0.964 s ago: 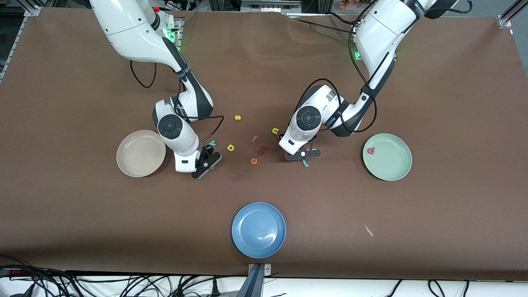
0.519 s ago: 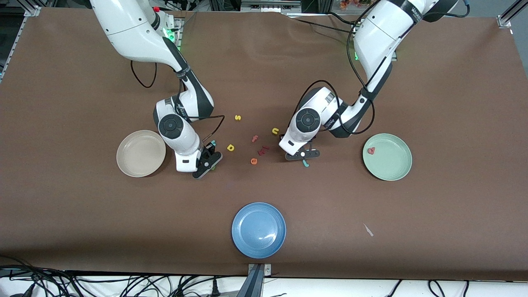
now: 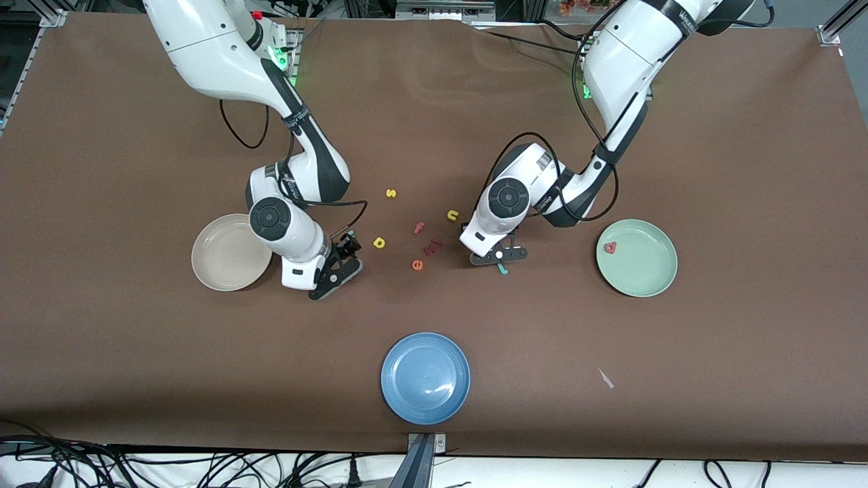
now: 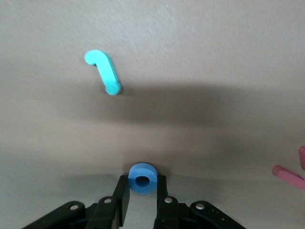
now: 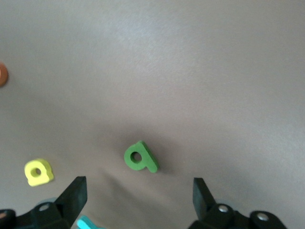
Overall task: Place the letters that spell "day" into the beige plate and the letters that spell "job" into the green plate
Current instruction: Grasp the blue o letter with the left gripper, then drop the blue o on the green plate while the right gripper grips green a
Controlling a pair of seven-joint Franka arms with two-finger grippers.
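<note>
My left gripper is low on the table, shut on the blue o, which lies flat between its fingertips. The teal j lies on the table just nearer the front camera. The pinkish-red b lies in the green plate. My right gripper is open over the dark green a, which lies flat on the table. The yellow d and the light teal y lie beside it. The beige plate holds nothing.
A blue plate sits near the front edge. Loose letters lie between the grippers: a yellow s, a yellow n, a pinkish f, an orange e and small red pieces.
The right gripper's jaws have opened, and it has shifted a little toward the beige plate. The left gripper's jaws have closed on the blue o.
</note>
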